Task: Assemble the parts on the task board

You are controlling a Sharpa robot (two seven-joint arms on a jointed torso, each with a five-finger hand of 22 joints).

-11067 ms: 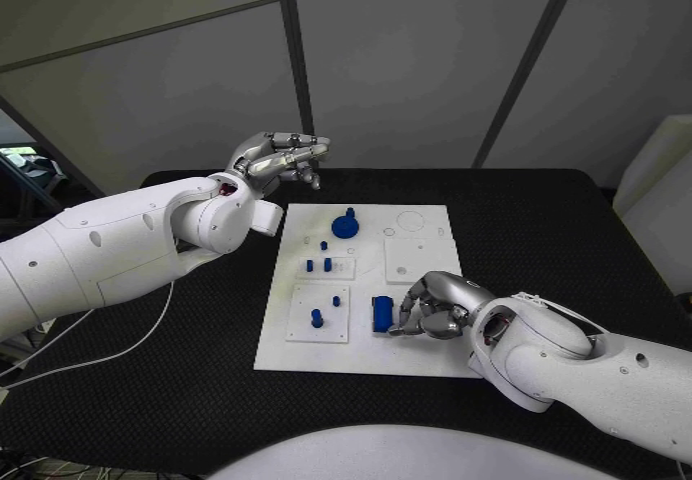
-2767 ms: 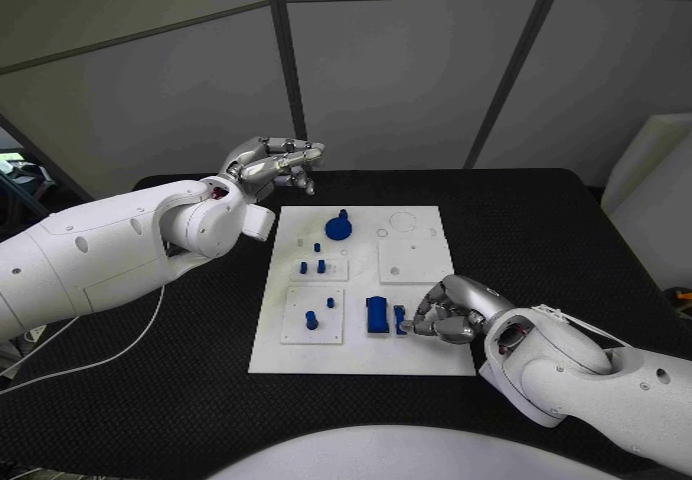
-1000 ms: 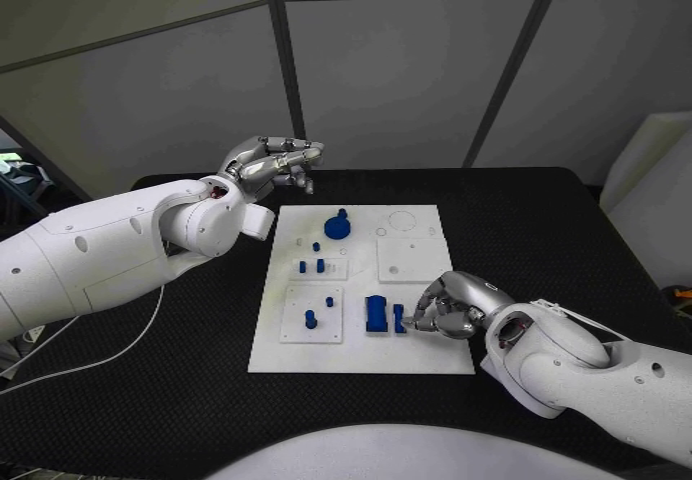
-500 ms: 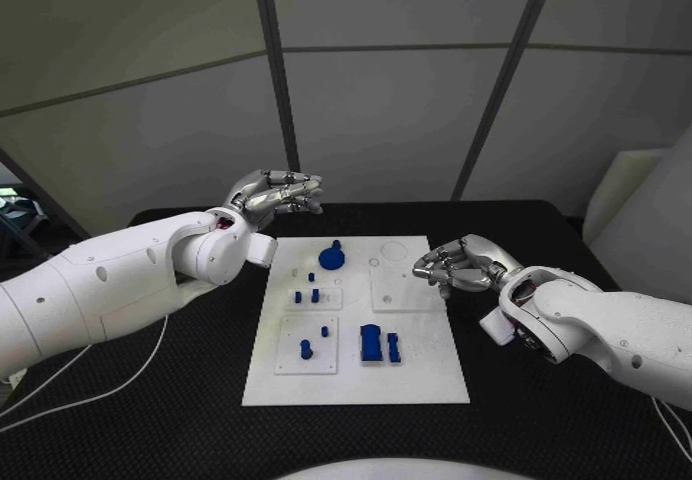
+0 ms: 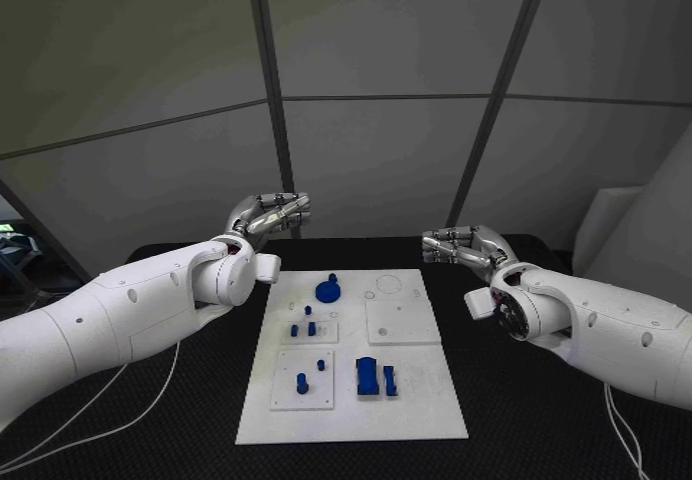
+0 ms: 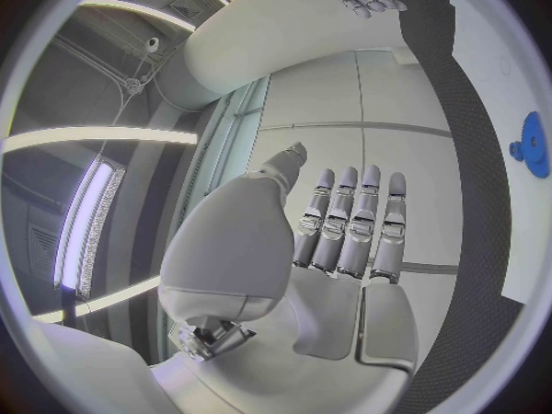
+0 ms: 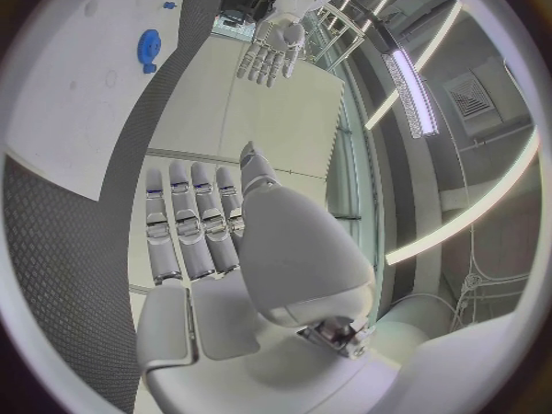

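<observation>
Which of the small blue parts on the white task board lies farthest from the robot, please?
The round blue knob-shaped part at the white task board's far end; the other blue parts sit nearer.

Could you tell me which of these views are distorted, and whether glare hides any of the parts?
Head view: straight lines, even light, no glare on the task board; the blue parts read clearly. Left wrist view: fisheye bending, bright ceiling strips beside the left hand. Right wrist view: the same bending, strip glare beside the right hand.
</observation>
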